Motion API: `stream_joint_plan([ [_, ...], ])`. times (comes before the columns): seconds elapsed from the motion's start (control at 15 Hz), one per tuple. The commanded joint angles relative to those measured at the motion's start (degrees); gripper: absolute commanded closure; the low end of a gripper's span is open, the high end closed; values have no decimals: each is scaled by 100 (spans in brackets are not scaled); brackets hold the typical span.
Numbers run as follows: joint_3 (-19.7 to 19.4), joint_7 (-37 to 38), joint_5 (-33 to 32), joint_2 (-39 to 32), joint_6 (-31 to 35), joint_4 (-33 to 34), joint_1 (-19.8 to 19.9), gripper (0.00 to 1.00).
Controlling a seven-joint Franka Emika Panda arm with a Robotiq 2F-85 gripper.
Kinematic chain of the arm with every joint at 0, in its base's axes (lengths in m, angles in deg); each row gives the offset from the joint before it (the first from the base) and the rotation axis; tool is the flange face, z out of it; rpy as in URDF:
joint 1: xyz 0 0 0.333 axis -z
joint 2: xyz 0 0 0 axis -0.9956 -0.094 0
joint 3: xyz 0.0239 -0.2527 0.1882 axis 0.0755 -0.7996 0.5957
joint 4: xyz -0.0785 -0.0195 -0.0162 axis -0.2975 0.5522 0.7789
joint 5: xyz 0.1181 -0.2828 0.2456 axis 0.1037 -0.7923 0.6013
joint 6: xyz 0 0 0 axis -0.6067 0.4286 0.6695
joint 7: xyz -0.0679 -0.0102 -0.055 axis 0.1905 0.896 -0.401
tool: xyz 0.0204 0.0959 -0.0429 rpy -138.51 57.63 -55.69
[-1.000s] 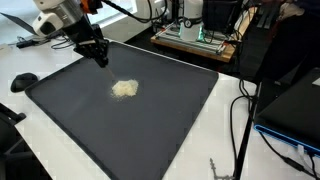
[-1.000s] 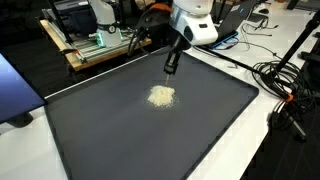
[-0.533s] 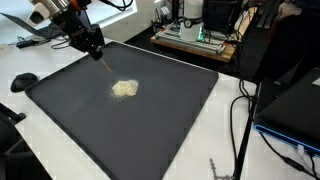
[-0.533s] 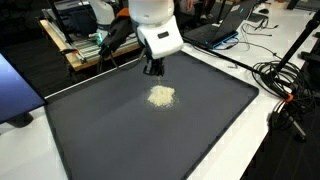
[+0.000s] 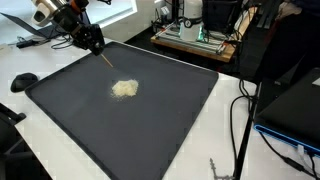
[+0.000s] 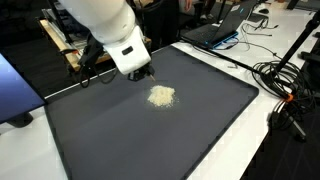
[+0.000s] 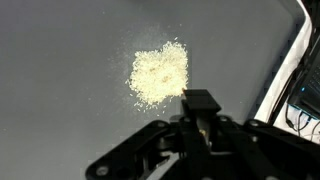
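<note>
Granules, pale and loose, lie in a small heap near the middle of a wide dark mat, and the wrist view shows the same heap with stray grains scattered round its edge. The gripper hangs over the mat, at about ten o'clock from the heap and clear of it. Its fingers are nearly shut on something thin. A thin pale sliver seems to poke out from between them toward the heap, but it is too fine for me to tell what it is. I'd judge the heap light, dry and shapeless. Pinching it would get nowhere, so it would have to be pushed or swept from its outer edge, low against the mat. No bowl or box stands near. The mat holds just that heap, while the gripper stands at ten o'clock from it here too.
</note>
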Motion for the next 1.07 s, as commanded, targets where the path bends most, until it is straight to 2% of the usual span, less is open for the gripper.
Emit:
stream_joint_plan([
  [0.0,-147,-76,106,-47,-52,52,-78,87],
  [0.13,-143,-91,120,-77,-53,64,-75,87],
  [0.2,-140,-91,122,-77,-54,67,-78,97],
  [0.53,19,-844,747,-329,139,-15,216,97],
  [0.73,30,-1390,1186,-524,69,-56,454,97],
  [1.0,1,-2166,1765,-591,311,-338,727,97],
])
